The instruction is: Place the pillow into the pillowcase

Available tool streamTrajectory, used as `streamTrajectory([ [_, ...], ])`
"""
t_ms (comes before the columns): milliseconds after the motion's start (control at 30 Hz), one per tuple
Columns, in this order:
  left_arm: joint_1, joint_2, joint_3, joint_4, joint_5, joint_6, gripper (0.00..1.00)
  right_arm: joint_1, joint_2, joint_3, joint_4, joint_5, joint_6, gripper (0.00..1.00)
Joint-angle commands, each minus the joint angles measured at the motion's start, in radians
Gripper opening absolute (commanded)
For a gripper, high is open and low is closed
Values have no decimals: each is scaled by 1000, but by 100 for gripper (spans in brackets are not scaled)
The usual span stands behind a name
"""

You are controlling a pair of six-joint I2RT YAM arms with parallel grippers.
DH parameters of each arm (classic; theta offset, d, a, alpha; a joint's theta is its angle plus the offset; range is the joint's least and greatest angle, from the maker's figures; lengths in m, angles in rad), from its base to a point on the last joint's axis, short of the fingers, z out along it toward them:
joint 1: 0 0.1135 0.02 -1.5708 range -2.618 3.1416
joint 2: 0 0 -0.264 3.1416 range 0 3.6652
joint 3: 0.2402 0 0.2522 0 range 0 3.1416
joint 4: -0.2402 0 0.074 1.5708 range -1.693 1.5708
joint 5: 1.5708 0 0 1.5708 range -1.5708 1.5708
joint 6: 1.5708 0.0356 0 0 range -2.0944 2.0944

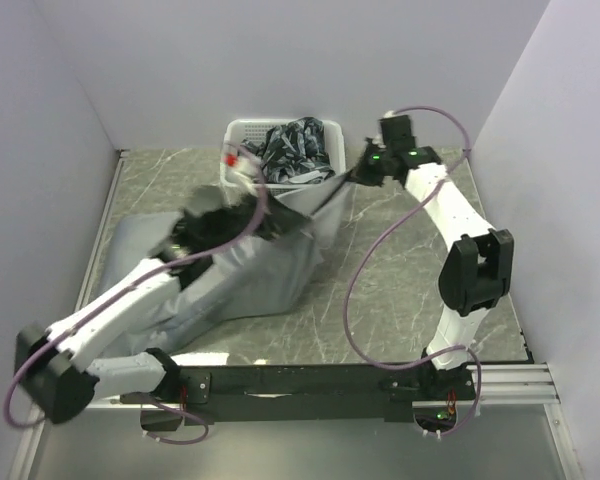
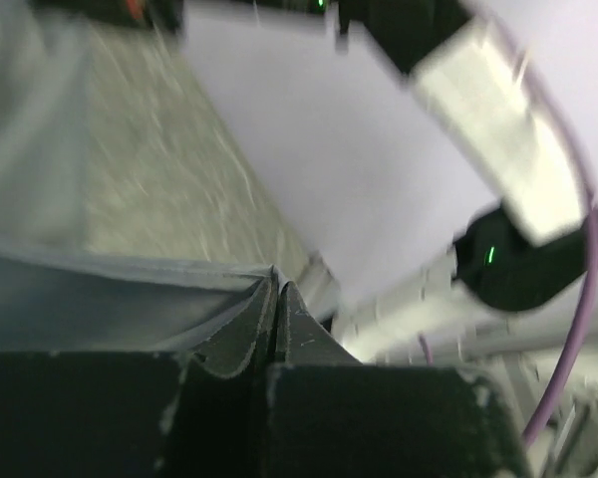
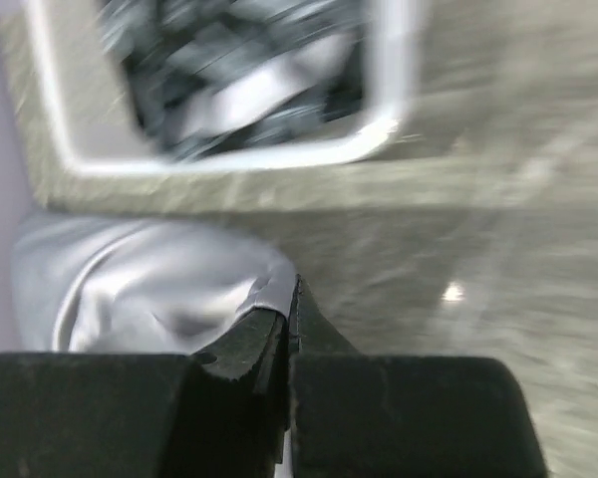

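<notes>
The grey pillowcase (image 1: 270,265) lies across the left half of the table, bulky and lifted at its far edge. My left gripper (image 1: 248,215) is shut on the pillowcase's edge (image 2: 130,289), fabric pinched between its fingers. My right gripper (image 1: 358,175) is shut on a far corner of the pillowcase (image 3: 159,289) and holds it stretched taut above the table. The cream pillow with the bear face is not visible; I cannot tell whether it is inside the case.
A white basket (image 1: 238,135) with dark patterned cloth (image 1: 298,150) stands at the back centre, just behind both grippers; it also shows in the right wrist view (image 3: 379,129). Walls close in the left, back and right. The marble tabletop (image 1: 410,270) stretches to the right.
</notes>
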Motion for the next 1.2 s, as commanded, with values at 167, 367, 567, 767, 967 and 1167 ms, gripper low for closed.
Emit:
streamTrajectory([
  [167, -438, 413, 112, 224, 55, 39, 1, -280, -29, -28, -74, 67, -105, 14],
  [367, -565, 651, 196, 280, 100, 23, 28, -376, -64, -72, -100, 121, -101, 62],
  [567, -568, 613, 236, 208, 31, 82, 75, -378, -300, -142, -110, 185, -64, 89],
  [767, -498, 465, 197, 14, -231, 27, 82, -335, -611, -546, 106, 70, 36, 89],
  [967, -254, 302, 82, -328, -561, -112, 72, 25, -744, -831, 224, 193, 123, 88],
  [1167, -97, 309, 13, -414, -656, -75, 67, 211, -456, -870, 358, 207, 119, 82],
])
